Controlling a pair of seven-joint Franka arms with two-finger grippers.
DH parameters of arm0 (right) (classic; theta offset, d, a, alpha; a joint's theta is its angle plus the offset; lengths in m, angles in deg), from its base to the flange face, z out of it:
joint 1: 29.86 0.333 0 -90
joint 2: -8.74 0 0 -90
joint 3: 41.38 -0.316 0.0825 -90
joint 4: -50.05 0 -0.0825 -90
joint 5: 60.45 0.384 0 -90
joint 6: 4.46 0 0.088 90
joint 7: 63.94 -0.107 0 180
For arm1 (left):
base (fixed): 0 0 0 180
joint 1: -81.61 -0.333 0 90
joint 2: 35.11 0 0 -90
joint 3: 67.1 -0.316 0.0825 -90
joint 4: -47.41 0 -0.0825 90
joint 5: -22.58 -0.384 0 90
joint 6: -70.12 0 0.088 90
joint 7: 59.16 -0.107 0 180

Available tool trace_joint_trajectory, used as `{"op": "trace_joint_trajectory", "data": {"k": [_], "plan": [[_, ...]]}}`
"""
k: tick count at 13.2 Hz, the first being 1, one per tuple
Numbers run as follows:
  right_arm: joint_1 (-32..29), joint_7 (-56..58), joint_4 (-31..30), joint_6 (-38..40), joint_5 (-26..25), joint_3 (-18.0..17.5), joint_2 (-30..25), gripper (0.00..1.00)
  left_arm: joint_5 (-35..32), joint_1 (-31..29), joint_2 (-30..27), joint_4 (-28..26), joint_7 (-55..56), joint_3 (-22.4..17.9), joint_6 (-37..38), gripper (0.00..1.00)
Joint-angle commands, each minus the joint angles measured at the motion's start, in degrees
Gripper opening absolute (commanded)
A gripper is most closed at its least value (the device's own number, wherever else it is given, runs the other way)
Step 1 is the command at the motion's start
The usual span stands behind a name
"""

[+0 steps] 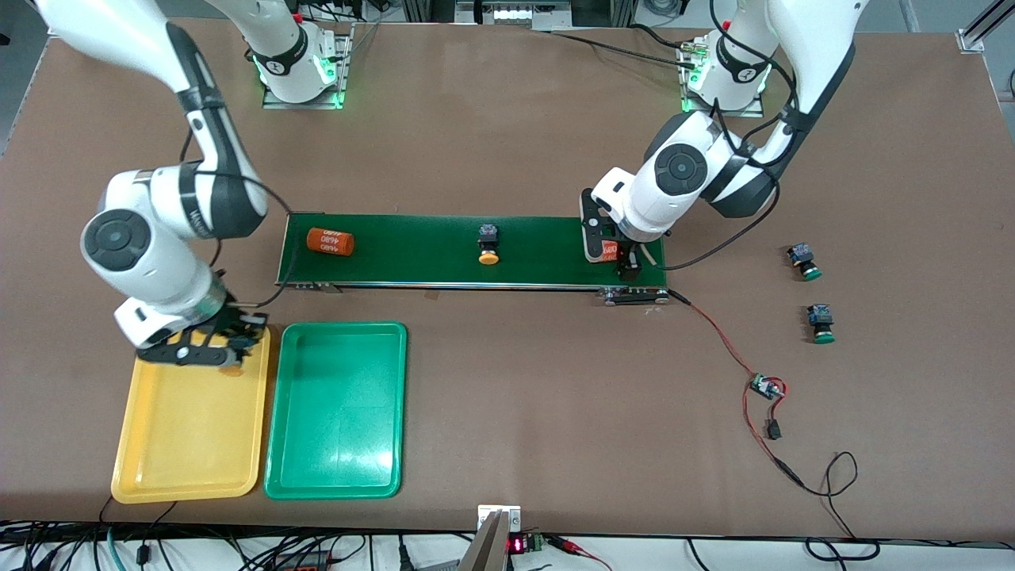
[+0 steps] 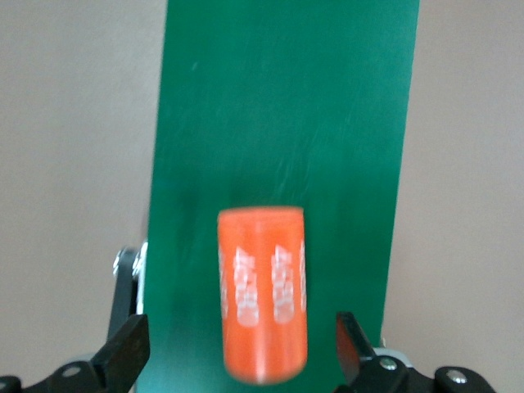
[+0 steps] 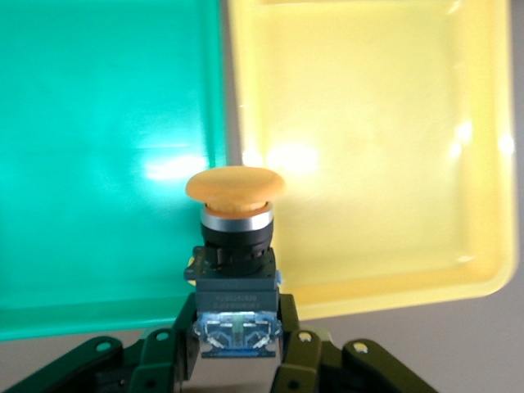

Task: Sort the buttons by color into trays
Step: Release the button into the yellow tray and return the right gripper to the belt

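Two trays lie nearest the front camera, side by side at the right arm's end of the table: a yellow tray (image 1: 190, 432) and a green tray (image 1: 337, 412), the green one toward the table's middle. Both are bare apart from what hangs over the yellow one.

Four buttons show in all. One yellow-capped button (image 3: 235, 246) is pinched by its blue-and-black body between the pressed fingers of the right gripper (image 1: 208, 349), cap pointing away from the wrist, over the yellow tray's edge farthest from the front camera. A second yellow-capped button (image 1: 488, 244) lies on the conveyor belt (image 1: 444, 254), near its middle. Two green-capped buttons (image 1: 804, 262) (image 1: 821, 323) rest on the bare table at the left arm's end, well apart from the belt.

Two orange cylinders sit on the belt, one (image 1: 330, 241) at the right arm's end, the other (image 2: 262, 295) between the spread fingers of the left gripper (image 2: 237, 352), touching neither finger.
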Motion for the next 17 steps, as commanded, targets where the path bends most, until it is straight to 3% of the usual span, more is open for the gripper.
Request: {"op": "trace_joint_trajectory", "data": {"k": [1,7,9,12,13,15,17], "plan": [[-3.0,3.5,3.5,0.6,-1.6,-1.0,4.5,0.00,1.5,-0.9,-3.5,3.2,0.1,-3.6,8.8,1.00],[-7.0,8.2,6.8,-3.0,-1.5,-1.0,13.0,0.00,1.5,0.1,-5.1,5.3,6.2,-21.5,12.4,1.00],[-8.2,9.1,6.6,-8.5,-1.0,-1.0,14.7,0.00,1.5,1.1,-5.0,6.5,9.9,-26.9,12.3,1.00],[-8.4,9.8,6.4,-11.1,-1.0,-1.0,16.2,0.00,1.5,2.1,-3.9,6.6,21.2,-34.4,7.4,1.00],[-8.4,9.8,6.4,-11.1,-1.0,-1.0,16.2,0.06,1.4,2.1,-3.7,6.5,24.3,-36.2,5.4,1.00],[-8.3,9.2,6.5,-11.1,-0.9,-1.4,15.9,1.00,1.7,2.3,-2.9,6.6,28.4,-39.1,4.4,1.00],[-8.2,9.4,6.2,-10.0,-0.7,-1.6,15.2,1.00,3.9,2.5,-1.7,6.5,32.0,-40.5,1.6,1.00]]}}
